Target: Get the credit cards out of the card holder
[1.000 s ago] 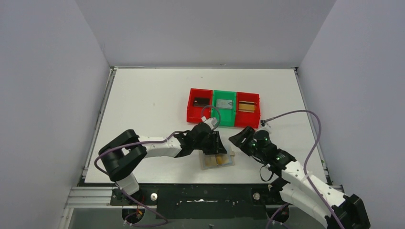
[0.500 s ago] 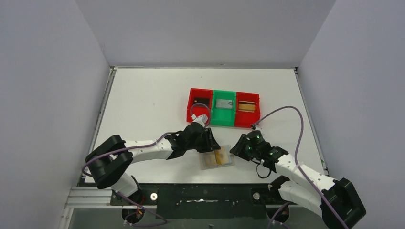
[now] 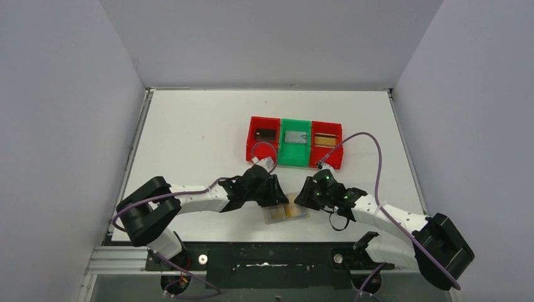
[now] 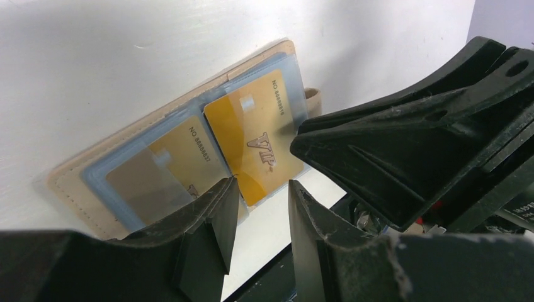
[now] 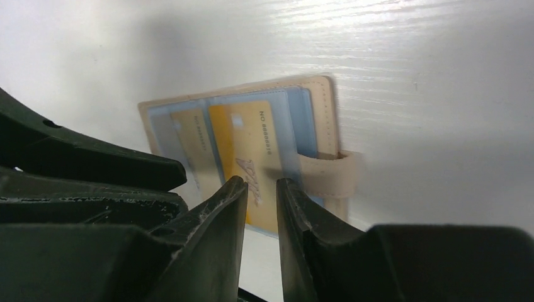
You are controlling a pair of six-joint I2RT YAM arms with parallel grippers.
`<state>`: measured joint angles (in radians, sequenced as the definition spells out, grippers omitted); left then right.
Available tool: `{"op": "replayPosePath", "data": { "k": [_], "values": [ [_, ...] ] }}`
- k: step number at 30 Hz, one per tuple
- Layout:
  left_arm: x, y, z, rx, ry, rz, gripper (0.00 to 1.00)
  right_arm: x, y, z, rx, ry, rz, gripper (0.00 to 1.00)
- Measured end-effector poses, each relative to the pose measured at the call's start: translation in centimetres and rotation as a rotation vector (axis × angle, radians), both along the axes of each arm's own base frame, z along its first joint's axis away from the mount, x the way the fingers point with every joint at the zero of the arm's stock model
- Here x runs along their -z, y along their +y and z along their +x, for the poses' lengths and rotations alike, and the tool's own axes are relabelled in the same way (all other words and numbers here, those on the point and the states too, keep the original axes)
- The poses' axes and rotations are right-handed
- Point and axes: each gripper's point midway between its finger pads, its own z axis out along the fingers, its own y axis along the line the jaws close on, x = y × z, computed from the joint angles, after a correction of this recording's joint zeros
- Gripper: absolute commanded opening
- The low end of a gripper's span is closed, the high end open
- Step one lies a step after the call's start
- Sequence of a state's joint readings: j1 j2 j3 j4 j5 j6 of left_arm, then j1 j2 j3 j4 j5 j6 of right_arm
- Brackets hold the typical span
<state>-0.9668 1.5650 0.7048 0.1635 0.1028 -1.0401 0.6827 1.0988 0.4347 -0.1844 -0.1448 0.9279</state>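
The card holder (image 3: 277, 218) lies open near the table's front edge, tan with pale blue clear sleeves (image 4: 82, 182) (image 5: 324, 126). Two credit cards sit in its sleeves: a gold one (image 4: 252, 135) (image 5: 242, 141) and a paler tan one (image 4: 182, 151) (image 5: 189, 138). My left gripper (image 3: 277, 198) (image 4: 263, 182) hovers low over the middle of the holder, jaws apart, nothing between them. My right gripper (image 3: 302, 198) (image 5: 261, 181) faces it from the holder's right side, above the gold card's near end. Only a narrow gap separates its jaws, and nothing is in it.
Three trays stand in a row behind: red (image 3: 254, 148), green (image 3: 296, 157), red (image 3: 337, 154), each with a flat card-like item inside. The table's front edge and black rail (image 3: 271, 255) run just below the holder. The two grippers are close together.
My right arm has swung left and down to the holder's right side, and its jaws have narrowed. My left gripper has shifted slightly left over the holder.
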Motion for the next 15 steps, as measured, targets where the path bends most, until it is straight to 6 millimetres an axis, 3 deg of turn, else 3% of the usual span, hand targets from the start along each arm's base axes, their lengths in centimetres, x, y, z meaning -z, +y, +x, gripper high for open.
{"op": "replayPosePath", "data": {
  "k": [8, 15],
  "values": [
    [2.1, 0.1, -0.6, 0.021, 0.051, 0.039, 0.35, 1.3, -1.1, 0.2, 0.052, 0.032, -0.038, 0.27],
    [2.2, -0.3, -0.4, 0.019, 0.057, 0.042, 0.35, 1.9, -1.0, 0.2, 0.066, 0.047, -0.029, 0.23]
  ]
}}
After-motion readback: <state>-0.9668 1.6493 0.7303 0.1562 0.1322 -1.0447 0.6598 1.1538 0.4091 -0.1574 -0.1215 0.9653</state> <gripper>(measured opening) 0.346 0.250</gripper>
